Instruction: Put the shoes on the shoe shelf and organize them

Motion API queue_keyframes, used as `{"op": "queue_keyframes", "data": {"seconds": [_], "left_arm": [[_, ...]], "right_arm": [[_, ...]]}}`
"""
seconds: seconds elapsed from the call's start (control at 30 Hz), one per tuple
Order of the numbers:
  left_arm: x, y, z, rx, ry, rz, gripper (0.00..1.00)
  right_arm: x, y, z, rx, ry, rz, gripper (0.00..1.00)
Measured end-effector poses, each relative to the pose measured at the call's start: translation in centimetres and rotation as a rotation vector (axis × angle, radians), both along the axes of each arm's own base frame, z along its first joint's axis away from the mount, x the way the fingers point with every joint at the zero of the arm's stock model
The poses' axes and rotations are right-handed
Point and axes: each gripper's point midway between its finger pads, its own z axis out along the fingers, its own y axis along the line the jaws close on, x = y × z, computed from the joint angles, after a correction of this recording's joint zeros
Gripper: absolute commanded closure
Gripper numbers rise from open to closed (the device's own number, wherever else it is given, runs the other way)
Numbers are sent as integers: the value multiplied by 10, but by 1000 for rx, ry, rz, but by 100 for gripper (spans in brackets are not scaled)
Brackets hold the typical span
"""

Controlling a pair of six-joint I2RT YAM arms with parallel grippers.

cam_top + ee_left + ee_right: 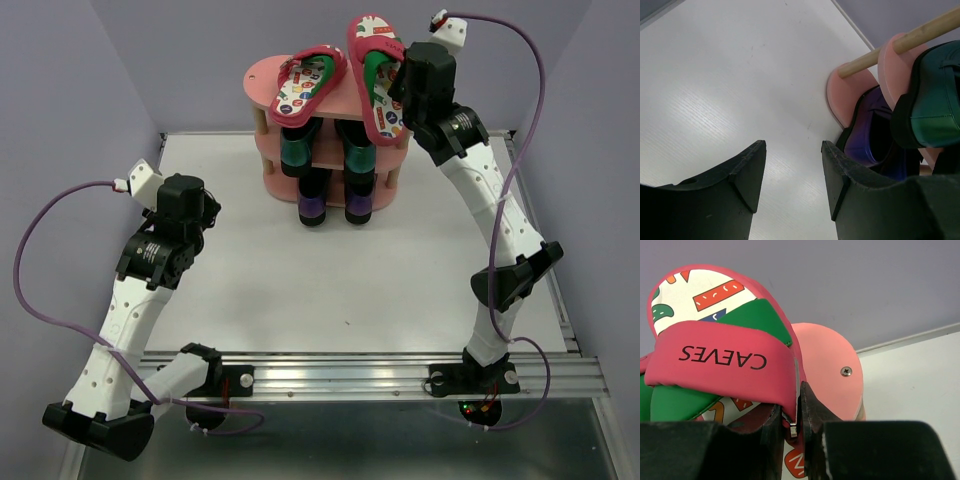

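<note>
The pink three-tier shoe shelf [262, 80] stands at the back of the table. Two green loafers [296, 150] sit on its middle tier and two purple loafers [312, 208] on the bottom. One red flip-flop [308, 82] lies on the top board. My right gripper [395, 88] is shut on the edge and strap of the second red flip-flop [372, 75], holding it tilted above the top board's right side; it also shows in the right wrist view [715, 357]. My left gripper [792, 172] is open and empty over the table, left of the shelf; the purple loafers are on the shelf to its right.
Purple walls close in the white table [400, 270] on the left, right and back. A metal rail [380, 370] runs along the near edge. The shelf's pink top board [832, 375] sits just behind the held flip-flop.
</note>
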Motion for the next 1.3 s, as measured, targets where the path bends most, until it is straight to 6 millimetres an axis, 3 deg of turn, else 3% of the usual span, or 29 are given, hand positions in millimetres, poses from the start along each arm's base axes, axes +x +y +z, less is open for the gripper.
{"op": "queue_keyframes", "data": {"seconds": [0.1,0.17,0.27,0.63,0.83,1.0,1.13,1.3], "left_arm": [[0,0,0,0,1,-1,41],[0,0,0,0,1,-2,41],[0,-1,0,-1,2,-4,41],[0,0,-1,-2,4,-3,41],[0,0,-1,-1,5,-6,41],[1,-1,-2,-2,5,-11,41],[1,-1,-2,-1,5,-11,41],[3,-1,-2,-4,-4,-10,41]], "right_arm": [[0,0,-1,11,-1,-6,87],[1,0,-2,18,-3,-11,73],[3,1,-1,35,-12,-12,64],[5,3,-7,34,-2,-9,60],[7,6,-12,36,0,-2,47],[7,7,-14,45,0,8,28],[2,5,-11,49,-8,14,29],[-8,0,-9,52,-10,15,38]]}}
